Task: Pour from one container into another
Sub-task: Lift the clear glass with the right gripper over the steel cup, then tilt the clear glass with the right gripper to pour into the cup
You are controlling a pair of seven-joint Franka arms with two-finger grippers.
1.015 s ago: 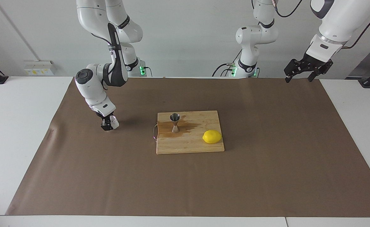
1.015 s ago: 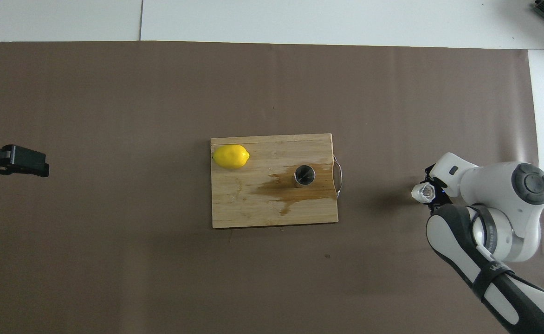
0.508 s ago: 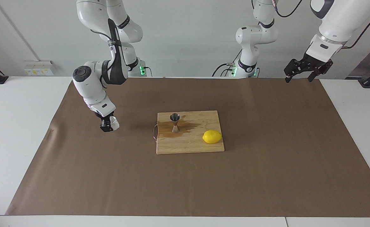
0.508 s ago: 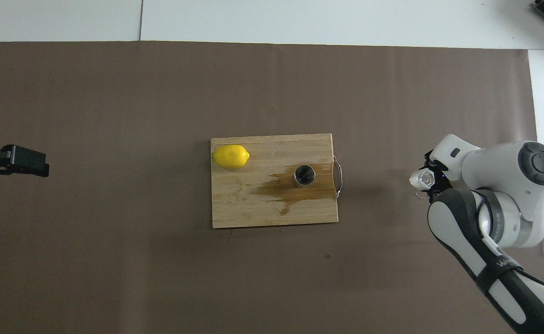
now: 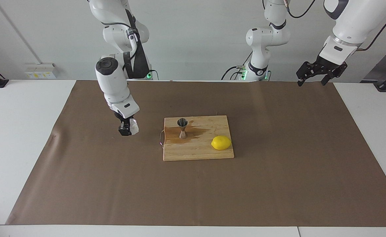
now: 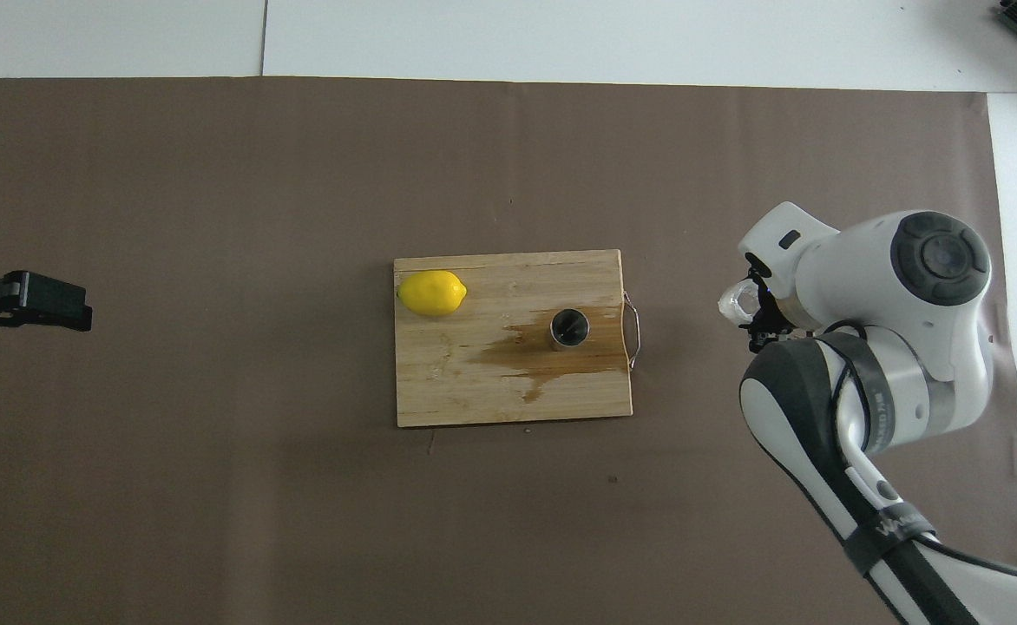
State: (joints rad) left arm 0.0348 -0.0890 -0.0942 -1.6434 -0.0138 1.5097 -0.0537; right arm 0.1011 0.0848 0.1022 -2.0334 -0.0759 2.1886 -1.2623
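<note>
**Operator A:** What risks applied at this point?

**Operator B:** The right gripper (image 5: 127, 129) had its fingers pinching the small clear faceted glass cup (image 5: 133, 127), carried above the brown paper-covered surface (image 5: 278, 184) toward the right arm's end, beside the rectangular wooden cutting board (image 5: 198, 152). The shiny steel hourglass-shaped jigger (image 5: 182, 128) stood upright on that board, in a dark wet stain (image 5: 196, 133). Its mouth was narrow and its base small; a mistimed tilt would likely put liquid on the board, and a bump from the cup could topple it. A faceted glass wall could also slip in a two-point pinch.

**Operator A:** And the other arm?

**Operator B:** The left gripper (image 5: 311, 80) waited above the mat's edge near its base, fingers spread and holding nothing. The yellow lemon (image 5: 221, 143) lay on the board toward that arm's end.

**Operator A:** Changes against the earlier frame?

**Operator B:** The right arm had raised the cup and brought it closer to the board. The jigger, lemon and left gripper had not moved.
</note>
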